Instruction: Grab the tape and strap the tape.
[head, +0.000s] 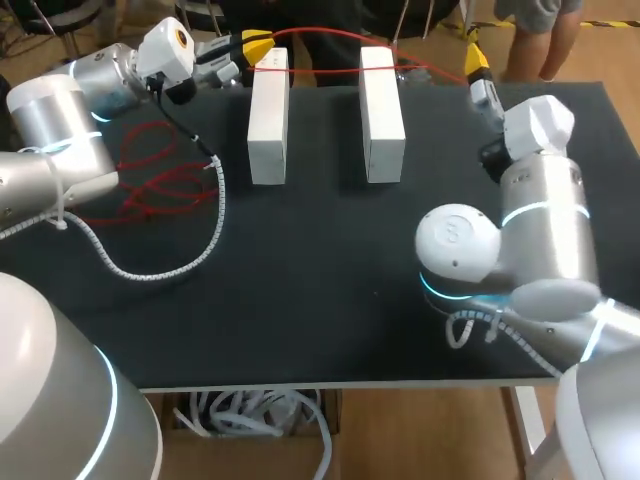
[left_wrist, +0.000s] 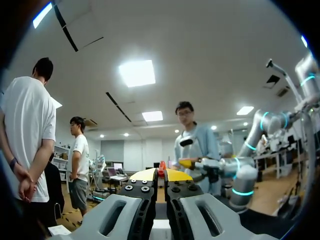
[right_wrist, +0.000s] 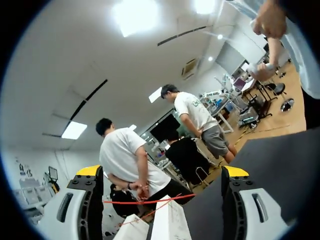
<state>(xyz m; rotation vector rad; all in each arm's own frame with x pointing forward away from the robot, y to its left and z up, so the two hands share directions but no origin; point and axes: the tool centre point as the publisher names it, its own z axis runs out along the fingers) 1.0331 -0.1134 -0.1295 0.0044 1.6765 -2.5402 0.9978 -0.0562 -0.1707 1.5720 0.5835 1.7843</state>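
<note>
The tape (head: 310, 31) stretched along the table's (head: 330, 290) far edge, passing over the far ends of two white blocks (head: 268, 115), from the left gripper (head: 256, 45) to the right gripper (head: 476, 58). The left jaws were pinched narrow on the tape. The right jaws stood wide, the tape crossing the gap between them. Loose red loops (head: 150, 180) lay near the left edge.

Thin red tape (right_wrist: 145, 201), slack, above the table's (head: 300, 300) far side.
</note>
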